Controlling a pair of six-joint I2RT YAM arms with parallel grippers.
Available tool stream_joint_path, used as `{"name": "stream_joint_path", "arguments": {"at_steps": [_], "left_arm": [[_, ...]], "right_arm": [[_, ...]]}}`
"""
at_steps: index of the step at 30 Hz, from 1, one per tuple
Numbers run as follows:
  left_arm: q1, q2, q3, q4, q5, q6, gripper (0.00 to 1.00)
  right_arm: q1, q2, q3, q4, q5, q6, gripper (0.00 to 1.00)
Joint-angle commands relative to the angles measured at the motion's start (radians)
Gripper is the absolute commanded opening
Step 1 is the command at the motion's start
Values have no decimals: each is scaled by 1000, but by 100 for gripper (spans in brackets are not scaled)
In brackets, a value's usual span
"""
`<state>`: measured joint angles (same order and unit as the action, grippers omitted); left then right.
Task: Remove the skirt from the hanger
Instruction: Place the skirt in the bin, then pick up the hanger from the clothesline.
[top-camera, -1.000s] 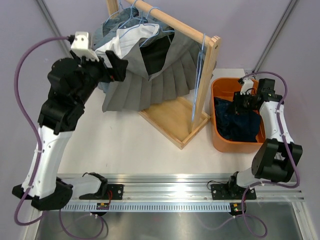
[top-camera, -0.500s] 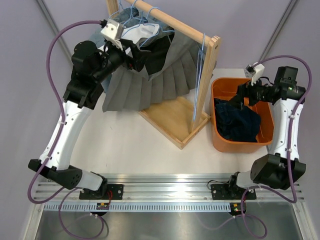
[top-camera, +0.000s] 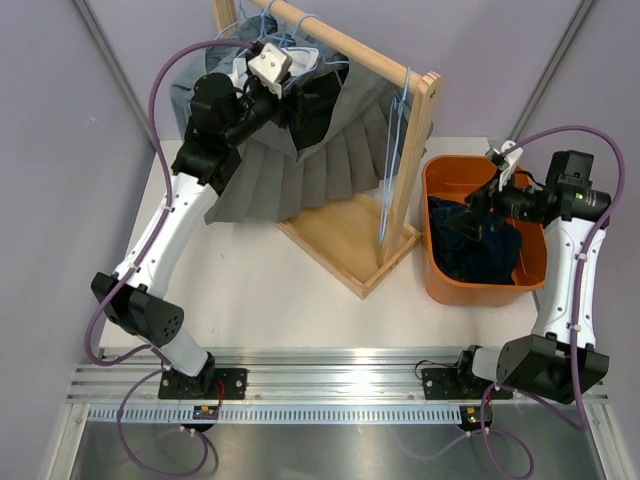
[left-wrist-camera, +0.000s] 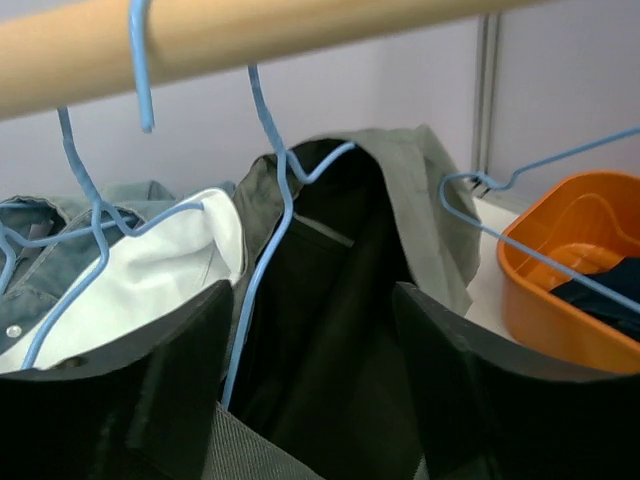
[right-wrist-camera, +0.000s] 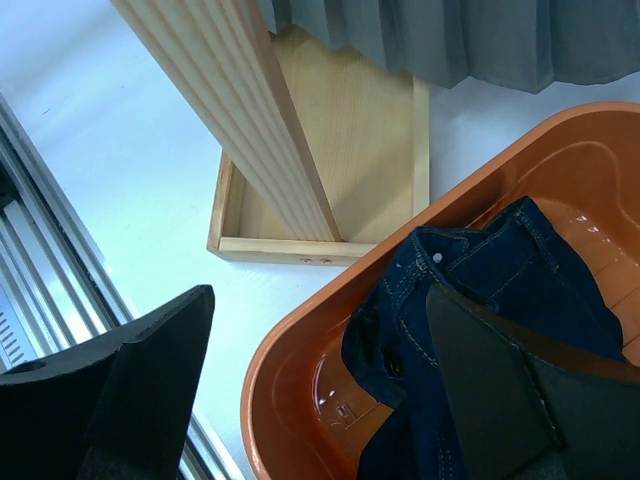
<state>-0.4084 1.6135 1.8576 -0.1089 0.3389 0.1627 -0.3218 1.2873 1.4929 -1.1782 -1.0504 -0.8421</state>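
Observation:
The grey pleated skirt (top-camera: 300, 175) with a black lining (left-wrist-camera: 330, 330) hangs from a blue wire hanger (left-wrist-camera: 268, 210) on the wooden rail (left-wrist-camera: 250, 30). My left gripper (top-camera: 298, 95) is up at the skirt's waist. In the left wrist view this gripper (left-wrist-camera: 312, 300) is open, its jaws standing either side of the black lining and the hanger wire. My right gripper (top-camera: 482, 200) hovers open over the orange bin (top-camera: 437, 285). In the right wrist view nothing sits between the fingers of that gripper (right-wrist-camera: 318, 300).
A wooden rack (top-camera: 345, 45) with a tray-like base (top-camera: 345, 235) stands mid-table. White and grey-blue garments (left-wrist-camera: 150, 270) hang left of the skirt. An empty blue hanger (top-camera: 395, 150) dangles by the right post. Dark denim (right-wrist-camera: 470, 290) lies in the bin.
My left arm swung right from beside the rack to the skirt's top, its jaws narrowing slightly. My right gripper opened and rose off the denim in the bin.

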Motion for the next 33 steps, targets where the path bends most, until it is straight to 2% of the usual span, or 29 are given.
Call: {"name": "stream_joint_path", "arguments": {"at_steps": [1,3,7,12,15,29,33], "left_arm": [[19,-70,-27,87,-61,73,75],[40,-143,-127,104,-67,64,83],[132,-213,-205,103,21,-9,83],[154,-236,-245,40,104,11,82],[152,-231,-256,23,104,26,82],[168,-162,-230,-55,152,61,66],[168,-144,-250,-52,143,63,65]], "right_arm": [[1,-51,-25,-9,-43,-48,94],[1,-69,-49,0,-45,-49,94],[1,-66,-68,9,-66,-41,94],[0,-46,-62,8,-95,-29,94],[1,-48,-62,6,-103,-26,94],[1,-74,-94,5,-96,-28,94],[1,-74,-97,5,-99,-23,94]]}}
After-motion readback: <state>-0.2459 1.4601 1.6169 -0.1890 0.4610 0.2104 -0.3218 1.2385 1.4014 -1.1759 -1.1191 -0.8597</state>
